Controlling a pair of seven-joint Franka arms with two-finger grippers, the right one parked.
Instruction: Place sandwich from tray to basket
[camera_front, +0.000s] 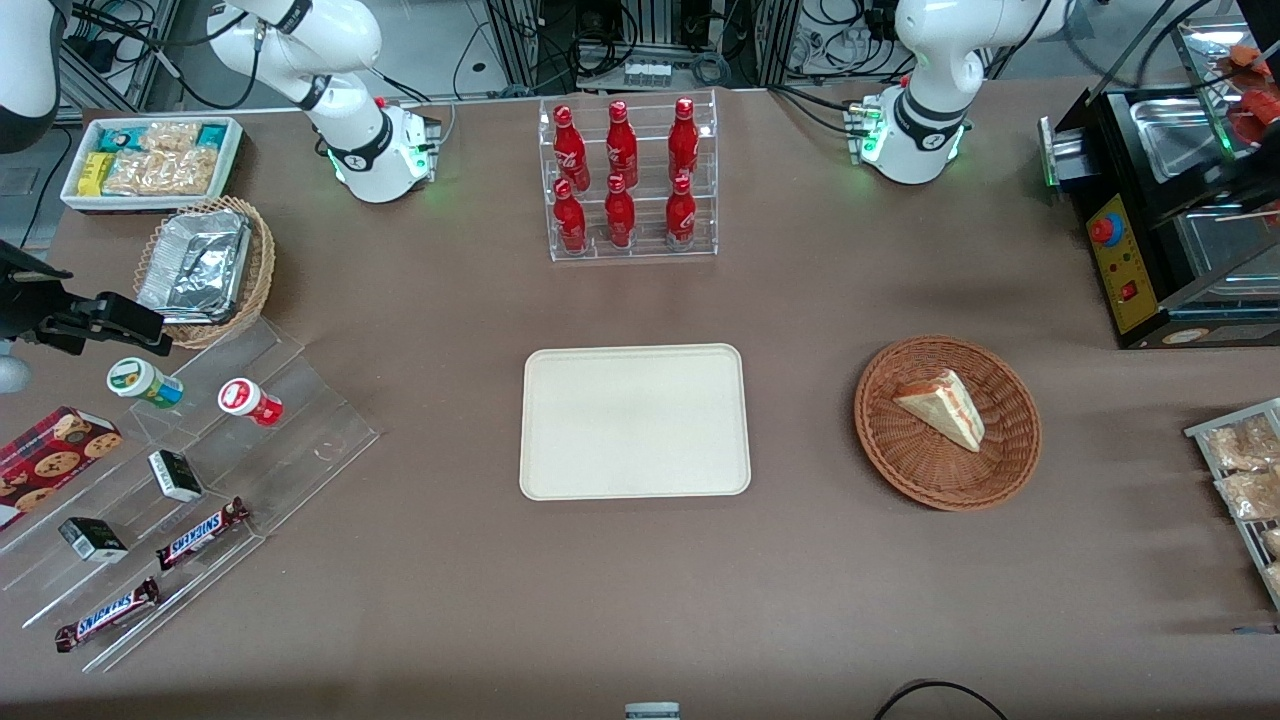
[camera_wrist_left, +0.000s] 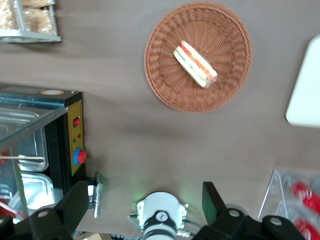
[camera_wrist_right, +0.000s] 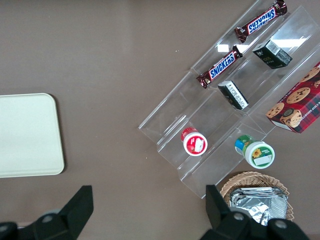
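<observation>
Left gripper (camera_wrist_left: 145, 195) — jaws apart, facing down — high above table (camera_front: 640, 600).

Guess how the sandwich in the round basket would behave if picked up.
The sandwich is probably light and soft, being a small bread wedge. Its layered filling might shift if squeezed hard. Its flat faces suggest sliding rather than rolling in the basket. The tool hangs open above the table.

I work in a robotics lab: white robot arms (camera_front: 925, 125) on a tabletop (camera_front: 600, 600), trailing cables (camera_front: 940, 684) and metal framing (camera_front: 515, 42).
</observation>
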